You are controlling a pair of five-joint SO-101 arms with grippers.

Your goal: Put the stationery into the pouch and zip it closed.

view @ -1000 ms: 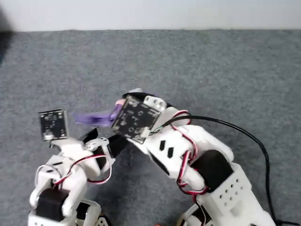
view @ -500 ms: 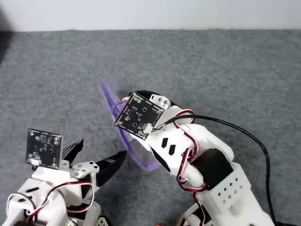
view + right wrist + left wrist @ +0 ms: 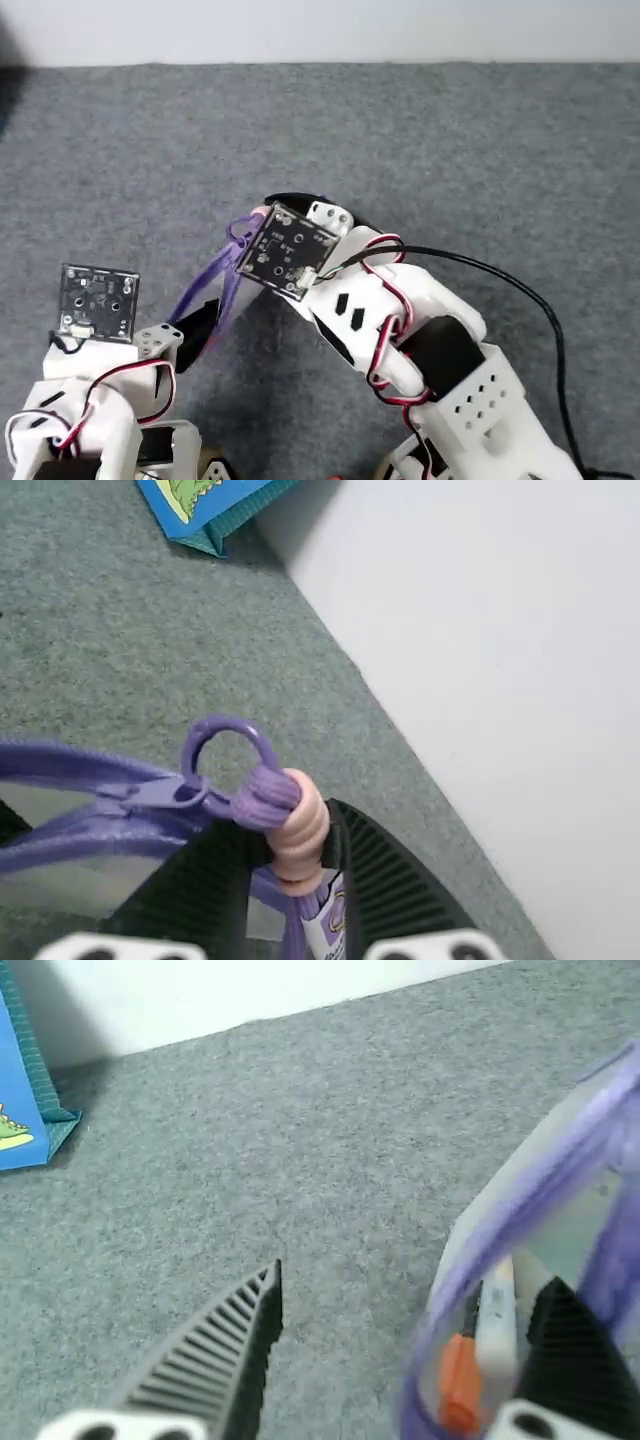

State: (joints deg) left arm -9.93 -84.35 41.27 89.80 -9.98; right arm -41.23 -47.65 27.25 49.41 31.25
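At the far left, my left gripper [image 3: 412, 1275] sits high over the grey surface [image 3: 480, 150]. Its two black ribbed fingers [image 3: 235, 1345] are spread wide apart and grip nothing. Bare carpet-like surface shows between them. Well beyond the outer finger, a blue box [image 3: 18, 1090] stands against the white wall [image 3: 500, 630].

The pouch [image 3: 545, 1185] is clear plastic with a purple edge. It sits at the inner finger of my left gripper, and that fingertip overlaps it. I cannot tell whether the two touch. Through the clear side, just beside that finger, I see an orange marker [image 3: 458, 1392] and a white pen [image 3: 497, 1310] inside the pouch.

In the high view the pouch stretches as a slanting purple strip from the left fingers up to the right fingers, bridging the two arms.

To the right, my right gripper [image 3: 292, 830] is clamped on the upper end of the pouch, with the purple edge pinched between its fingers. A pink ribbed piece [image 3: 300, 835] sits right at the fingertips. A purple ring-shaped zip pull [image 3: 226, 723] stands just past them. I cannot tell whether the zip is fully closed.
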